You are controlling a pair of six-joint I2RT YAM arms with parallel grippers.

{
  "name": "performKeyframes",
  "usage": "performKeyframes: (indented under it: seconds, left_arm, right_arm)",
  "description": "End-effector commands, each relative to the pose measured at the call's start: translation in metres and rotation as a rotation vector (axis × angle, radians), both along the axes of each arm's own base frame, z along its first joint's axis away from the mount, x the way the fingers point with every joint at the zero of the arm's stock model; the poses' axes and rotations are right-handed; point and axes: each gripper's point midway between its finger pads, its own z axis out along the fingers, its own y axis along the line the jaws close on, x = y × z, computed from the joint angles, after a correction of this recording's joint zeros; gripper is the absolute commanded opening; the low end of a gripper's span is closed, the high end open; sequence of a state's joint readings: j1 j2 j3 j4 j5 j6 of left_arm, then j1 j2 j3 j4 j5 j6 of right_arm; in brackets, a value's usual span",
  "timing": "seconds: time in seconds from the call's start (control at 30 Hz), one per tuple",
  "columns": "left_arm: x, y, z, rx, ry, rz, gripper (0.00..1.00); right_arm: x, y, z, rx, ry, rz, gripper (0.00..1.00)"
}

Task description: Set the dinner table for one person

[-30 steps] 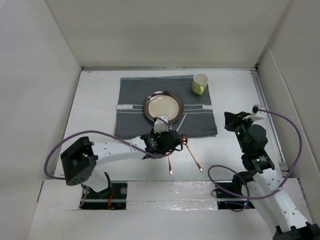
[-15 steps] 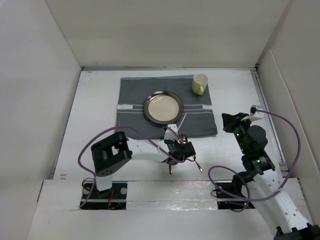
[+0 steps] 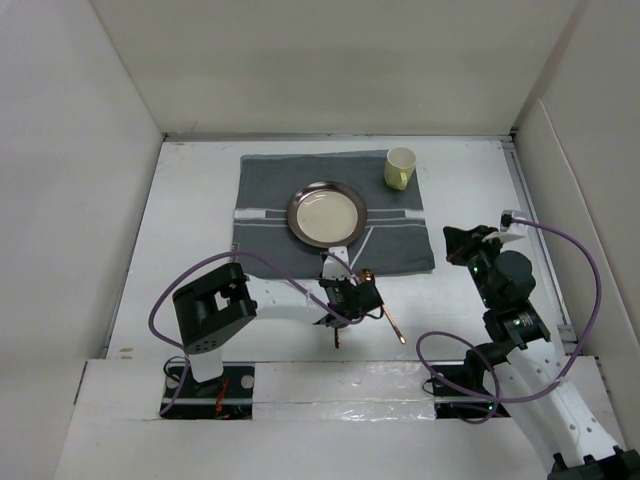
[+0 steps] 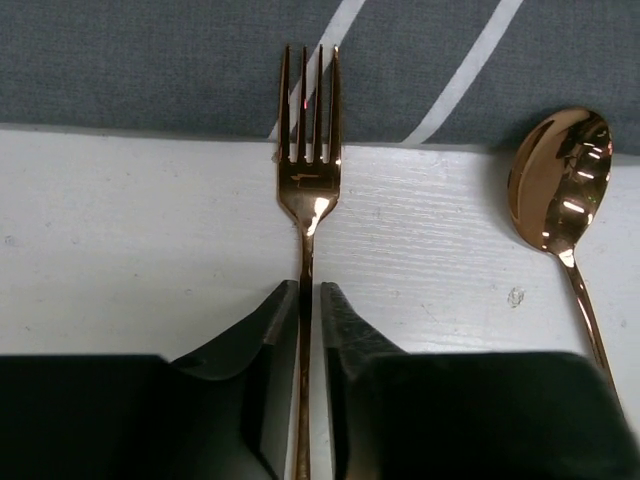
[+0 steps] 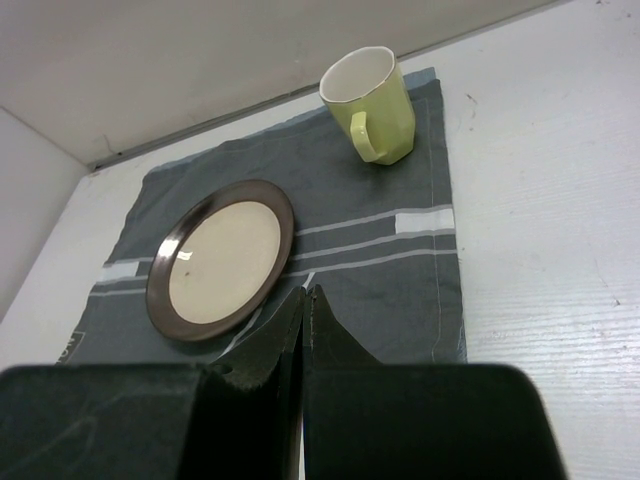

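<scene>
A copper fork [image 4: 308, 190] lies on the white dinner table [image 3: 190, 230], its tines over the near edge of the grey striped mat [image 3: 265, 190]. My left gripper [image 4: 310, 295] is closing around the fork's handle; from above it [image 3: 348, 295] sits just off the mat's near edge, and the handle end [image 3: 338, 338] sticks out toward me. The fork is not lifted yet. A copper spoon [image 4: 560, 190] lies just right of the fork [image 3: 390, 322]. My right gripper [image 5: 303, 295] is shut and empty, held above the table right of the mat [image 3: 462, 243].
A brown-rimmed cream plate [image 3: 327, 213] sits mid-mat and also shows in the right wrist view [image 5: 222, 258]. A yellow-green mug [image 3: 400, 168] stands on the mat's far right corner [image 5: 372, 105]. White walls enclose the table on three sides.
My left arm's elbow has swung right and its gripper has moved nearer, over the fork's handle. The right arm has barely moved.
</scene>
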State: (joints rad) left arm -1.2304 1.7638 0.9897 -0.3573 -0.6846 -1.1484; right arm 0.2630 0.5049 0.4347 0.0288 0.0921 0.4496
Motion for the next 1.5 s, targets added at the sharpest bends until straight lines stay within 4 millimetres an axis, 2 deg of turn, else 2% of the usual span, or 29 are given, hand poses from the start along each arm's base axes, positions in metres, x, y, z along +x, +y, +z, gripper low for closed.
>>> performKeyframes:
  seconds: [0.0,0.1,0.23,0.3,0.33,0.4,0.43,0.5,0.53,0.6,0.63,0.67,0.7,0.73,0.77,0.8,0.83,0.87,0.9,0.93,0.97,1.0,1.03,1.1,1.13,1.2,1.23,1.33,1.47]
  left_arm:
    - [-0.023,0.008,-0.026,0.037,0.102,-0.028,0.10]
    - [-0.028,0.016,-0.028,0.050,0.123,-0.022,0.00]
    - [-0.036,0.031,-0.018,0.060,0.120,-0.012,0.00]
    - [-0.036,0.040,0.000,0.062,0.104,-0.014,0.00]
    - [-0.031,0.043,0.018,0.040,0.062,-0.009,0.00]
    - [-0.028,0.052,0.039,0.053,0.025,-0.024,0.00]
    - [-0.017,0.058,0.060,0.018,-0.013,-0.003,0.00]
    - [-0.004,0.070,0.082,0.036,-0.038,-0.019,0.00]
    - [0.013,0.084,0.099,0.018,-0.075,0.025,0.00]
    - [0.039,0.099,0.119,0.000,-0.124,0.054,0.00]
    - [0.050,0.110,0.129,0.031,-0.131,0.006,0.00]
    - [0.076,0.137,0.136,0.031,-0.144,0.079,0.00]
    - [0.099,0.140,0.151,-0.007,-0.202,0.084,0.00]
    - [0.111,0.143,0.152,0.010,-0.184,0.013,0.00]
    - [0.124,0.151,0.156,-0.005,-0.182,0.022,0.00]
    - [0.145,0.163,0.173,-0.026,-0.206,0.063,0.00]
    - [0.156,0.163,0.166,0.003,-0.178,0.057,0.00]
    - [0.165,0.165,0.168,0.054,-0.180,0.048,0.00]
    - [0.180,0.166,0.184,0.071,-0.214,0.062,0.00]
    - [0.191,0.170,0.169,0.126,-0.177,0.070,0.00]
    - [0.204,0.174,0.174,0.133,-0.176,0.069,0.00]
    - [0.212,0.177,0.169,0.134,-0.163,0.066,0.00]
    - [0.220,0.179,0.154,0.144,-0.129,0.067,0.00]
    - [0.232,0.180,0.146,0.116,-0.123,0.037,0.00]
    - [0.238,0.189,0.134,0.120,-0.100,0.048,0.00]
    - [0.242,0.189,0.123,0.124,-0.084,0.028,0.00]
    - [0.244,0.193,0.110,0.133,-0.058,0.029,0.00]
    - [0.248,0.185,0.097,0.117,-0.037,-0.003,0.00]
    - [0.255,0.169,0.100,0.048,-0.057,-0.046,0.00]
  right_arm:
    - [-0.001,0.004,0.014,0.011,-0.040,0.021,0.00]
    - [-0.001,0.003,0.013,0.011,-0.040,0.012,0.00]
    - [-0.003,0.002,0.017,0.013,-0.049,0.012,0.00]
    - [-0.002,0.003,0.017,0.014,-0.050,0.016,0.00]
    - [-0.003,0.004,0.017,0.014,-0.052,0.021,0.00]
    - [-0.003,0.003,0.017,0.016,-0.053,0.018,0.00]
    - [-0.003,0.003,0.017,0.015,-0.053,0.016,0.00]
    - [-0.003,0.005,0.016,0.014,-0.052,0.025,0.00]
    - [-0.003,0.005,0.015,0.014,-0.050,0.030,0.00]
    - [-0.002,0.005,0.015,0.017,-0.051,0.027,0.00]
    - [-0.002,0.005,0.014,0.017,-0.051,0.028,0.00]
    - [-0.002,0.009,0.014,0.018,-0.051,0.041,0.00]
    - [-0.002,0.011,0.013,0.018,-0.048,0.050,0.00]
    - [-0.002,0.011,0.013,0.019,-0.048,0.054,0.00]
    - [-0.001,0.011,0.012,0.016,-0.044,0.050,0.00]
    - [-0.001,0.010,0.011,0.015,-0.039,0.044,0.00]
    - [0.000,0.011,0.009,0.012,-0.035,0.047,0.00]
    - [0.000,0.011,0.010,0.014,-0.038,0.050,0.00]
    - [0.000,0.013,0.009,0.012,-0.033,0.061,0.00]
    - [0.000,0.013,0.009,0.009,-0.033,0.061,0.00]
    - [0.001,0.012,0.007,0.009,-0.028,0.055,0.00]
    - [0.002,0.012,0.006,0.009,-0.029,0.053,0.00]
    - [0.002,0.012,0.006,0.009,-0.029,0.055,0.00]
    - [0.002,0.014,0.005,0.004,-0.026,0.064,0.00]
    - [0.002,0.014,0.005,0.001,-0.023,0.064,0.00]
    - [0.002,0.013,0.004,0.001,-0.023,0.058,0.00]
    - [0.003,0.013,0.004,0.002,-0.025,0.059,0.00]
    - [0.002,0.014,0.005,-0.001,-0.027,0.063,0.00]
    - [0.003,0.017,0.003,-0.005,-0.015,0.082,0.00]
